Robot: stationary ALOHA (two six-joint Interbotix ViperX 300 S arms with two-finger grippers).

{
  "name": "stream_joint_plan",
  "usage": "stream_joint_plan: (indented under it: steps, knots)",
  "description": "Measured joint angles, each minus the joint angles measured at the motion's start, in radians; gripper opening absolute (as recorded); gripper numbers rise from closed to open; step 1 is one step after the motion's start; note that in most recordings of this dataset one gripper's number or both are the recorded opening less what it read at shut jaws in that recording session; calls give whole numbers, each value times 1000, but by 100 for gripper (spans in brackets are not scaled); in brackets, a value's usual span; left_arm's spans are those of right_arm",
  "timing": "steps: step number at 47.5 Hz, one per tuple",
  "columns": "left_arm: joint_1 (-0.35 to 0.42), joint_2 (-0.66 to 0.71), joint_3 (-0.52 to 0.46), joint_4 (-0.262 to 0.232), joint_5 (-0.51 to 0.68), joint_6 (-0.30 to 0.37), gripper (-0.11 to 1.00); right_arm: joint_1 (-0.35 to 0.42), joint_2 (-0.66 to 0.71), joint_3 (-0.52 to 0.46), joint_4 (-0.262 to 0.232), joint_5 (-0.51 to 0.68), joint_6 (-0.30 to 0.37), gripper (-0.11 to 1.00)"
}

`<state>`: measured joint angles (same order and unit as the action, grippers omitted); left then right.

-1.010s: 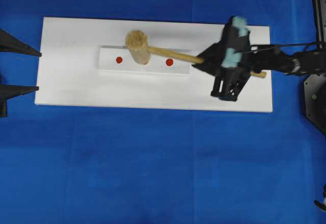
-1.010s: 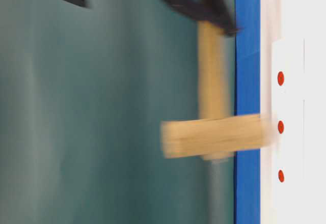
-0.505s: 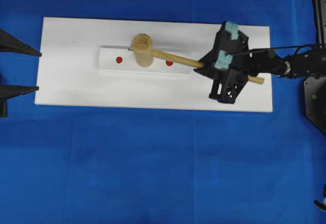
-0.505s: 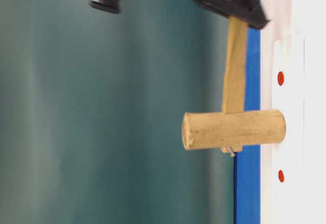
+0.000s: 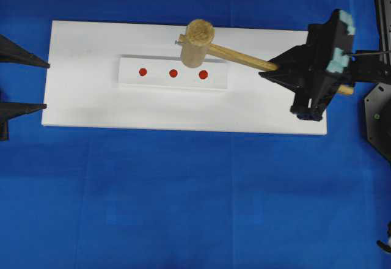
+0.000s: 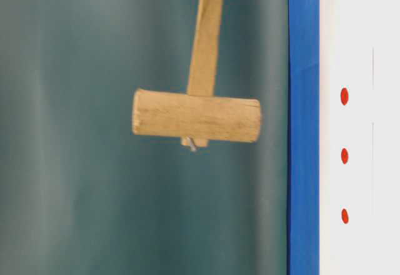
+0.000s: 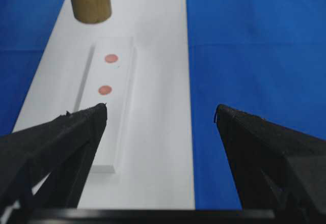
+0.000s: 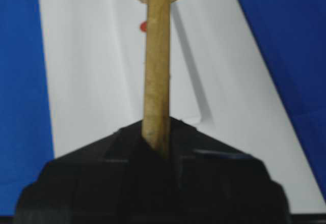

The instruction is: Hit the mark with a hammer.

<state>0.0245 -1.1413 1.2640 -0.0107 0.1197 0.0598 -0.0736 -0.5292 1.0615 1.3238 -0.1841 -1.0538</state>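
Overhead view: desk (image 5: 183,208) covered w/ blue cloth, white board (image 5: 85,98) on top, raised white strip (image 5: 131,79) mid-board w/ 3 red dots in a row. Mark (image 5: 173,73) = middle dot, uncovered. Table-level view: blurry teal-grey backdrop behind, no room detail readable. Right end effector (image 5: 276,68) at right end of board, clamped on hammer (image 5: 197,41) handle near its butt; handle runs diag toward upper left, head hangs in the air over strip's far edge, nearest the right-hand dot, clear of the surface per table-level view. Right wrist cam: handle comes straight out of closed jaws, head at top of frame. Left end effector (image 7: 160,117) at board's left end, jaws spread wide, holding nothing, pointing along the strip.
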Motion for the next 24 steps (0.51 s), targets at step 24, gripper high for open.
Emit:
stream_joint_plan:
  steps: [24]
  knots:
    - [0,0,0,0,0,0,85,0,178,64,37,2,3,1]
